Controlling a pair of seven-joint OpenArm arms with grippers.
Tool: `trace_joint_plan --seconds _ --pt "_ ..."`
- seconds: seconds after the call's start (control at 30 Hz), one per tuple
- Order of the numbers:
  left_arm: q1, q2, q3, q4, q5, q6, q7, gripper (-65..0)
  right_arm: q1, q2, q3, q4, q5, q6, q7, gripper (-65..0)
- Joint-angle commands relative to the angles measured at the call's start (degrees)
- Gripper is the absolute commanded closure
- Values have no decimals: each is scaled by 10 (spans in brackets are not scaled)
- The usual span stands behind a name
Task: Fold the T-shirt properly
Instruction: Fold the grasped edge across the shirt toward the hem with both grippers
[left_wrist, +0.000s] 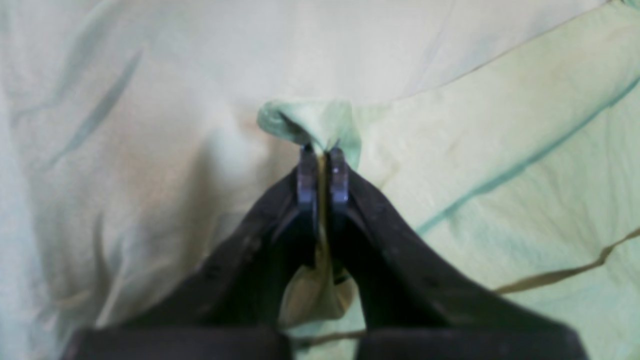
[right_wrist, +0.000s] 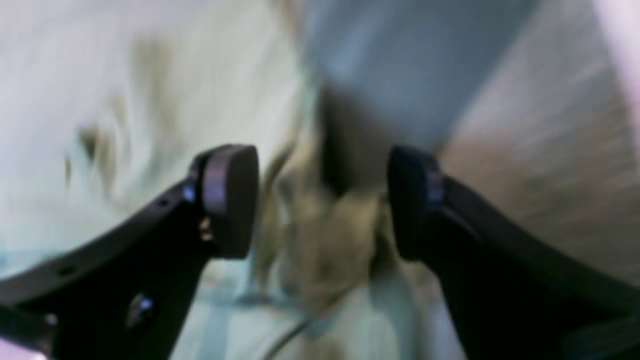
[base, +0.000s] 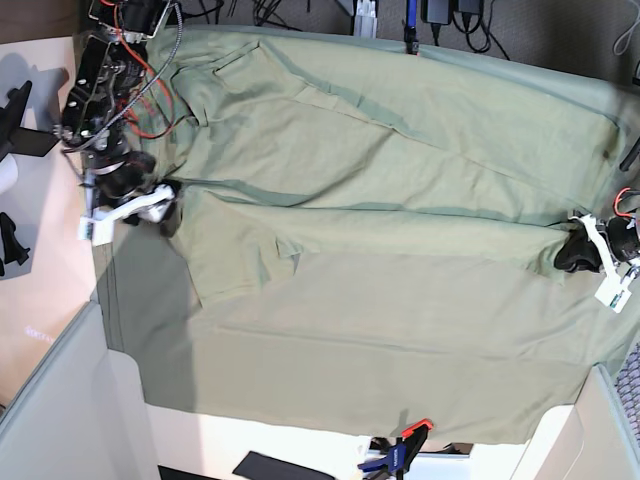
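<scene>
Shirt spread wide, one end let go, the other pinched.

The T-shirt lies across the green sheet on the surface. My left gripper has its jaws clamped on a fold of the shirt's edge; I'd hold that taut and low. My right gripper has jaws apart over bunched cloth, though that view is blurred, so I'd guess it holds nothing; I'd regrip squarely before folding.

left fingers pinched, right fingers spread
</scene>
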Motion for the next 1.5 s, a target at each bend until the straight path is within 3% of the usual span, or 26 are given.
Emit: trace_joint_plan --seconds 0.0,0.17,0.43,0.57,0.73,1.03,1.13,1.27,1.47 --pt "-12 -13 -4 9 -10 -4 -10 0 23 6 8 11 8 2 14 -407" --pt "-12 -13 -4 9 -10 -4 0 0 89 4 9 -31 -1 2 28 -407" --pt "-12 -15 -4 9 -10 -4 5 0 232 0 -31 -280 -77 1 98 -407" --pt "-12 -15 -4 9 -18 -4 5 0 262 -8 -66 -383 -116 0 132 -407" --pt "-12 -14 -4 9 -38 -4 5 0 259 -37 -104 -403 -142 -1 140 -407" --pt "-12 -14 -4 9 -40 -4 5 0 259 -63 -107 -395 -141 -2 140 -399" --pt "-12 -14 -4 9 -40 -4 5 0 259 -64 -107 -388 -141 -2 140 -284" --pt "-12 -14 -4 9 -40 -4 4 0 259 -64 -107 -380 -146 -2 155 0" --pt "-12 -17 -5 9 -41 -4 5 0 259 -62 -107 -369 -145 -2 144 0"
